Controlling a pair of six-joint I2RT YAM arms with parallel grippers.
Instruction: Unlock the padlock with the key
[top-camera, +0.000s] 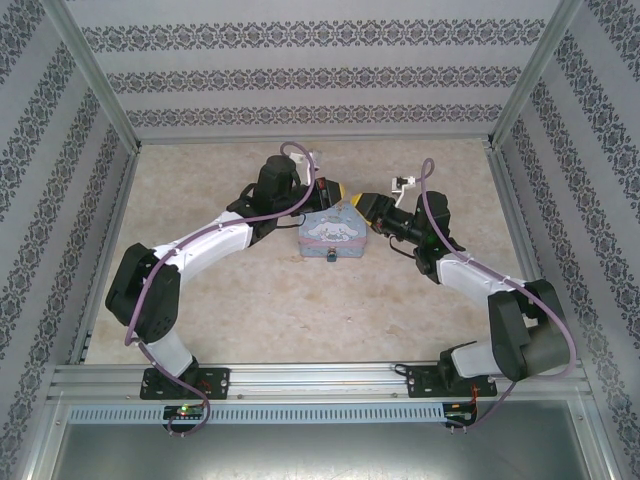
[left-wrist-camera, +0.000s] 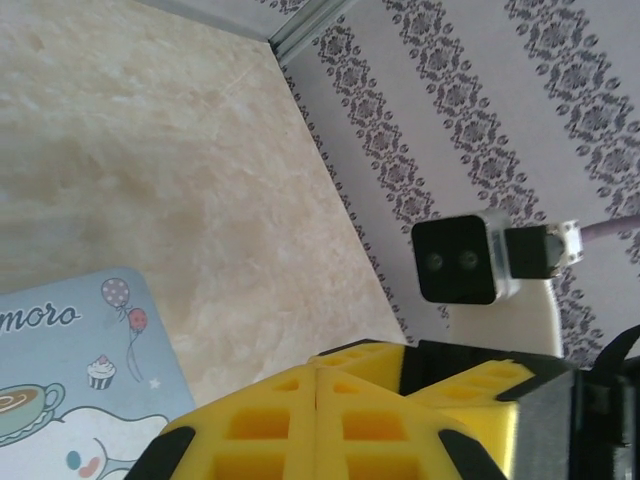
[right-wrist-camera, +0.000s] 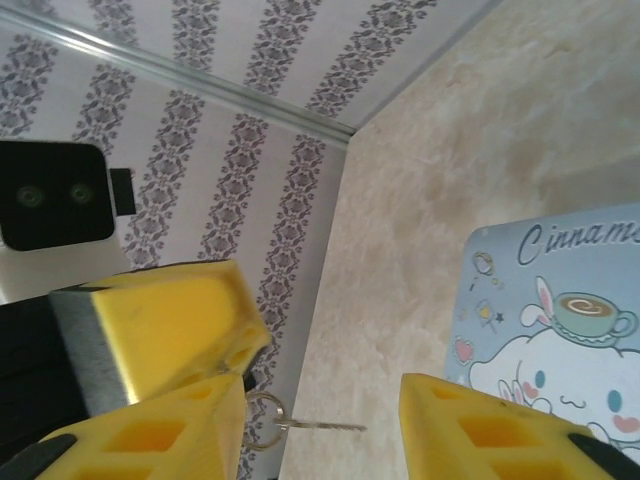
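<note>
The key (right-wrist-camera: 318, 427), a slim dark blade on a small silvery ring, sticks out sideways in the air. Its ring is pinched at the tip of my left gripper (right-wrist-camera: 243, 352), whose yellow fingers (left-wrist-camera: 318, 380) are pressed together. My right gripper (right-wrist-camera: 325, 400) is open, with the key's blade in the gap between its fingers. Both grippers meet above the far edge of the light-blue cartoon tin (top-camera: 332, 233): left gripper (top-camera: 337, 192), right gripper (top-camera: 362, 204). The padlock (top-camera: 330, 260) is a tiny dark-teal speck at the tin's near edge.
The tin (right-wrist-camera: 560, 320) lies in the middle of the beige table (top-camera: 260, 300). Patterned walls with metal rails (top-camera: 310, 140) enclose the table at the back and both sides. The left wrist's camera block (left-wrist-camera: 458, 260) hangs close beside my left gripper.
</note>
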